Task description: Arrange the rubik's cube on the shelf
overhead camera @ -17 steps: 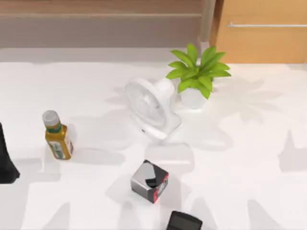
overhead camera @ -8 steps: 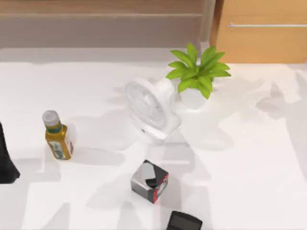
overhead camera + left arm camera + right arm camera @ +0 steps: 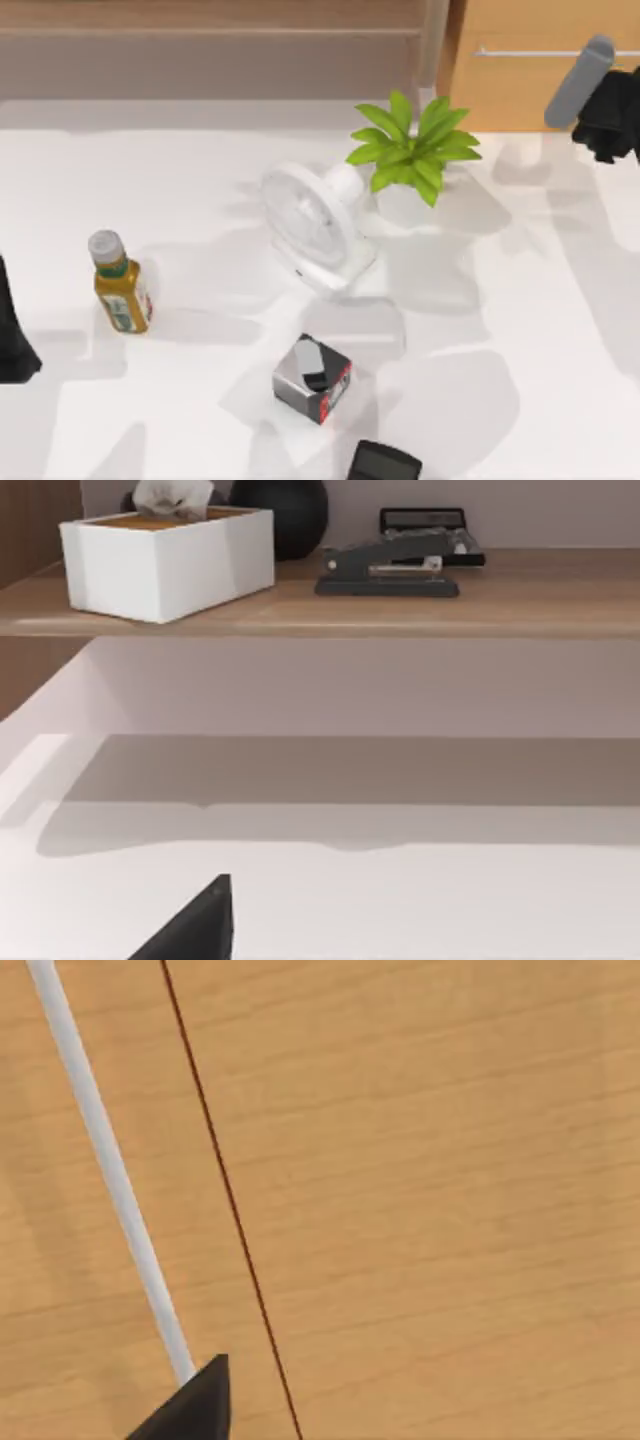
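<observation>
Right, the long light-brown wooden shelf with its grey-brown panel runs along the back of the white table, from about 10 to 12 o'clock in the top view. The right gripper hangs up at 2 o'clock, in front of the orange-tan wooden drawer cabinet, just beside the cabinet's thin metal bar handle. Whether that pincer is spread or pressed together, I cannot tell. Its wrist view looks straight at the cabinet front, with the bar and a dark seam running across the wood.

Over at 9 o'clock, the left gripper sits parked at the table's left edge, and its grip I cannot tell either. Its wrist view faces the shelf, where a white box with a tan top, a round black object and a dark grey stapler stand on the ledge.

Near the table's centre stands a white desk fan, with a green potted plant just beside it towards 1 o'clock. A yellow bottle with a grey cap stands upright towards 9 o'clock, well apart from the fan. A grey, black and red box lies at 6 o'clock, with a flat dark device near it at the front edge.
</observation>
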